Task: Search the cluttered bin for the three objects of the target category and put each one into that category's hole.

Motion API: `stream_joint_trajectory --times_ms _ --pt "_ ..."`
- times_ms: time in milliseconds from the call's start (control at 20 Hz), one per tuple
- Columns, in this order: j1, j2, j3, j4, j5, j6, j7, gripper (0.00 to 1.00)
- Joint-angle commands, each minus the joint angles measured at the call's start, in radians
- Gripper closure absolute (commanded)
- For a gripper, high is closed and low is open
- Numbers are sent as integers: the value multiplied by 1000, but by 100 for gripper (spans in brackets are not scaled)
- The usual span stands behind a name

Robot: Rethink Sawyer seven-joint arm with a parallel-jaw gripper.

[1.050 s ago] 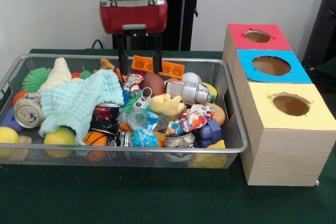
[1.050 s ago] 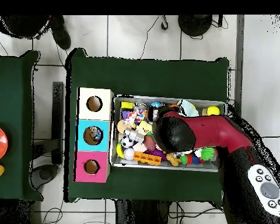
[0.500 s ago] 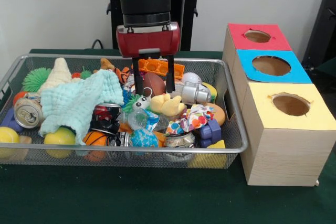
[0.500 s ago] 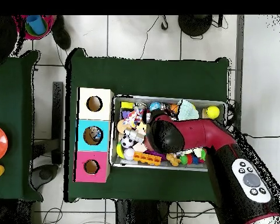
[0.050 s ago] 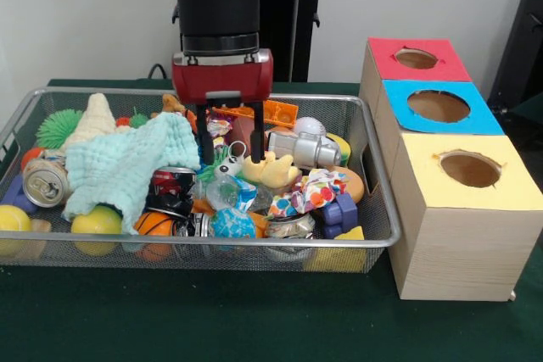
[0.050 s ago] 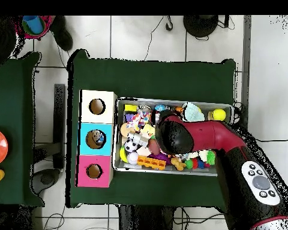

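My gripper (image 5: pixel 229 158) hangs open just above the toys in the wire bin (image 5: pixel 373 239), its two black fingers (image 5: pixel 206 146) standing apart. Between the tips I see a green spiky toy with eyes (image 5: pixel 224 165) and a crumpled colourful wrapper (image 5: pixel 216 129); the brown football (image 5: pixel 241 133) sits just behind. A yellow plush duck (image 5: pixel 271 171) lies right beside the right finger. Three boxes stand to the right, each with a round hole: red (image 5: pixel 416 58), blue (image 5: pixel 438 106) and yellow (image 5: pixel 469 169). In the overhead view the arm (image 6: pixel 174 136) hides the gripper, and something sits inside the blue box's hole (image 6: pixel 95 139).
Piled in the bin are a mint cloth (image 5: pixel 127 163), a silver robot toy (image 5: pixel 310 150), an orange block (image 5: pixel 278 112), crushed cans (image 5: pixel 44 182), yellow balls (image 5: pixel 96 221), a small basketball (image 5: pixel 155 225) and a green spiky ball (image 5: pixel 58 127). The bin's right wall stands close to the boxes.
The gripper has sunk straight down towards the clutter. It has stayed open.
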Motion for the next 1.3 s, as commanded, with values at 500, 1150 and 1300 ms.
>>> stream_joint_trajectory --times_ms 500,1150,1300 --pt "32 156 -57 -185 -97 -114 21 0" --pt "84 204 -145 -202 -72 -141 36 0" --pt "144 146 -225 -199 -27 47 42 0"
